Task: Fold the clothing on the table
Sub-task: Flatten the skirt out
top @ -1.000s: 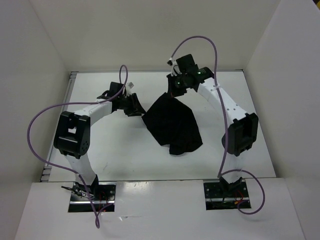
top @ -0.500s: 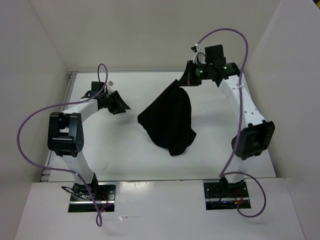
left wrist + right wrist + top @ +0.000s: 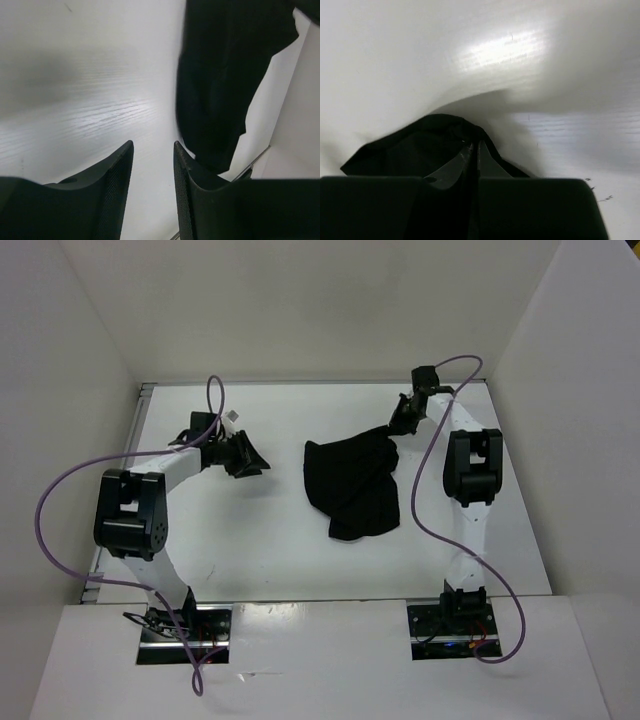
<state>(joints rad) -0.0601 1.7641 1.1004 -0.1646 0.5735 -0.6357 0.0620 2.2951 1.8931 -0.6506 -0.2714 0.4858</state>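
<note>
Clothing (image 3: 352, 485): plain black, soft, matte. It lies as a crumpled, roughly rectangular heap with rounded folds, right of the middle of the table (image 3: 250, 540). Most of it rests flat. Its far right corner is drawn into a small peak at the right gripper (image 3: 400, 425). The near end of the heap is a doubled lobe with a curved hem.

Table: white, smooth, with a faint fine grain and soft glare in both wrist views. A thin metal edge (image 3: 320, 600) runs along the far side. Plain white walls (image 3: 300, 310) stand upright at left, back and right.

Right gripper: fingers (image 3: 451, 172) almost together, only a hairline slit between them. Black fabric rises to a point around the tips, so the corner reads as pinched. The gripper sits low over the far right part of the table.

Left gripper (image 3: 245, 455): fingers (image 3: 112, 190) carry a fine mesh texture and stand parted to a moderate gap. White table shows between them and they grip nothing. The gripper sits left of the clothing, apart from it, tips towards its left edge.

Room: broad white surface lies nearer than the clothing and to its left. Only a narrow strip separates the clothing from the right arm. Purple cables (image 3: 60, 500) loop out from both arms, and the right one hangs just beside the clothing's right edge
</note>
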